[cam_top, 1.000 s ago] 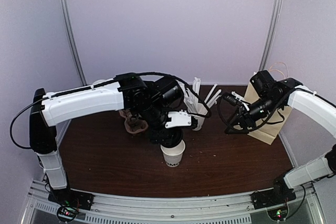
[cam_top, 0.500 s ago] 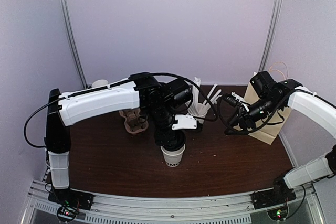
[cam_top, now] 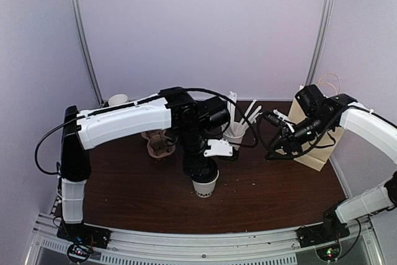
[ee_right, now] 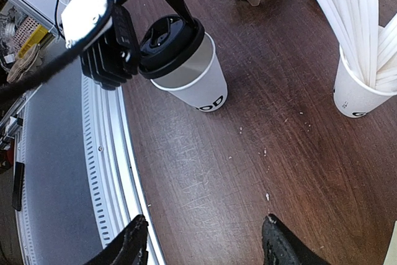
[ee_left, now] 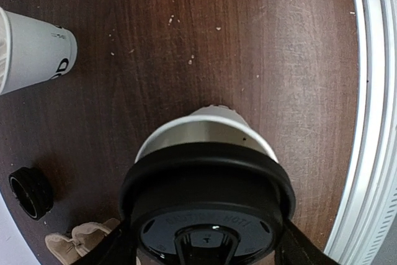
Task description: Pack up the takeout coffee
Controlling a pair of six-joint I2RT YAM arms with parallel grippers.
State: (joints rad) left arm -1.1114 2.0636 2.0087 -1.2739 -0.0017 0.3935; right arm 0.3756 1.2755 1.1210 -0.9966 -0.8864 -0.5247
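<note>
Place: lab-style robot test cell
Walls: plain pale panels far, left and right, joined by metal poles
Near edge: aluminium rail with two arm bases bolted on
Work surface: dark wooden table

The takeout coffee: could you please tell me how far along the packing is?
Not done: the takeout coffee still lacks its lid. In hand: the left hand clamps that lid, cup on the table. Left: pressing it onto the cup; right hand is open.
</note>
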